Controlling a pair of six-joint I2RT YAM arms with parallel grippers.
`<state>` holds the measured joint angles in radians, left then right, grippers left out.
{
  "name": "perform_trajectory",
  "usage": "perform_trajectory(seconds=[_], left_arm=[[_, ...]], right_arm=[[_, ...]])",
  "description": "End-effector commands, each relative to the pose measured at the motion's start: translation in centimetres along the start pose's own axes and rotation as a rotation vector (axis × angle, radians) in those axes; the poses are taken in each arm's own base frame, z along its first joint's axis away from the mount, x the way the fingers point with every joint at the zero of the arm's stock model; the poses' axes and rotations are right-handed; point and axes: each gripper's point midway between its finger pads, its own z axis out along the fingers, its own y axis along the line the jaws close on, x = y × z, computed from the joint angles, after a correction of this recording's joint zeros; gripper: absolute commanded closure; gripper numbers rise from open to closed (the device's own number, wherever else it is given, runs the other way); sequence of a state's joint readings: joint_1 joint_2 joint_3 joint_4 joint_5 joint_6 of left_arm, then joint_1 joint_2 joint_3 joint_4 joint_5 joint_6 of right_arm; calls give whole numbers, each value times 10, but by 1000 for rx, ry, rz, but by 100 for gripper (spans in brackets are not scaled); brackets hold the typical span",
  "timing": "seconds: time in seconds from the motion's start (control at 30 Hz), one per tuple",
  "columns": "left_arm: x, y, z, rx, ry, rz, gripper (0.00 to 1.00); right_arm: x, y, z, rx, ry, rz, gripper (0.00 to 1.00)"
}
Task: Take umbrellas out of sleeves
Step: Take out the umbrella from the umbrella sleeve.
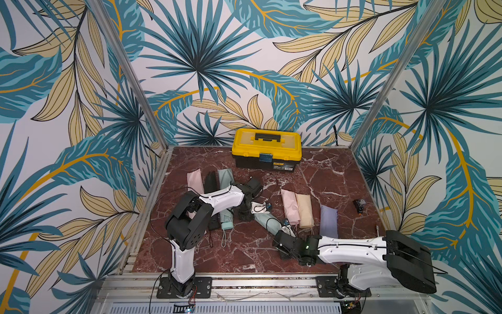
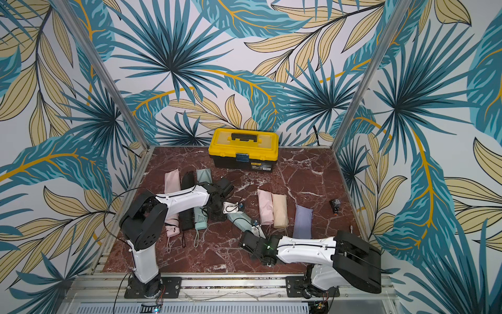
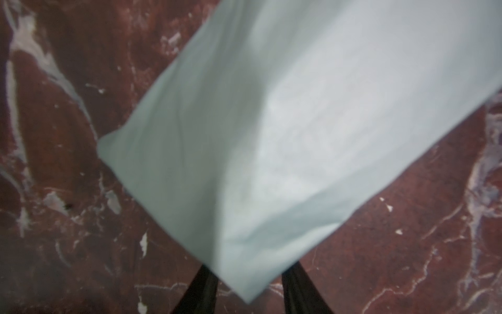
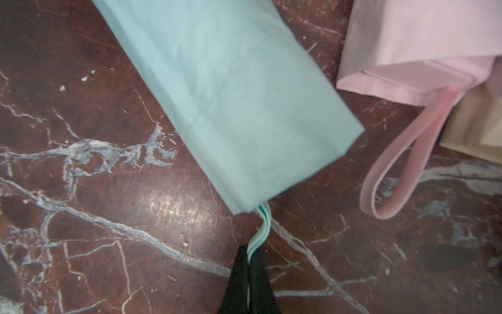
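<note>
One mint sleeve (image 1: 264, 220) lies diagonally mid-table (image 1: 326, 174), its mouth toward our right gripper (image 4: 248, 252), which is clamped on the wrist loop (image 4: 263, 223). Our left gripper (image 3: 251, 267) straddles the closed end; we cannot tell whether it grips.

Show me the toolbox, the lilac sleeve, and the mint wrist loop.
toolbox (image 1: 267, 148), in a top view, on its yellow lid.
lilac sleeve (image 1: 329, 220), in a top view, middle of the fabric.
mint wrist loop (image 4: 264, 224), right wrist view, on the twisted strap.
</note>
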<state>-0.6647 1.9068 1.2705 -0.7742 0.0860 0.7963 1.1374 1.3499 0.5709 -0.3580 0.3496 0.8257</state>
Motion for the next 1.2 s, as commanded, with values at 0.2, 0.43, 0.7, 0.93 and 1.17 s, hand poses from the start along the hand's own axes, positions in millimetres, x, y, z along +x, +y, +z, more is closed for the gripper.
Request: perform_trajectory(seconds=[0.2,0.43,0.7,0.93,1.17], left_arm=[[-20,-6,1,44,-56,17,64],[-17,-7,2,43,-45,20,86],[-12,-2,0,9,-19,16,96],[-10,3,-2,-10,-4,5,96],[-11,19,-6,-45,-4,-69,100]], right_arm=[[-2,4,0,-7,2,-3,100],[-1,4,0,-11,7,2,100],[-2,8,1,-13,13,-10,100],[-4,9,0,-16,11,-6,100],[-3,8,-2,-22,13,-5,100]])
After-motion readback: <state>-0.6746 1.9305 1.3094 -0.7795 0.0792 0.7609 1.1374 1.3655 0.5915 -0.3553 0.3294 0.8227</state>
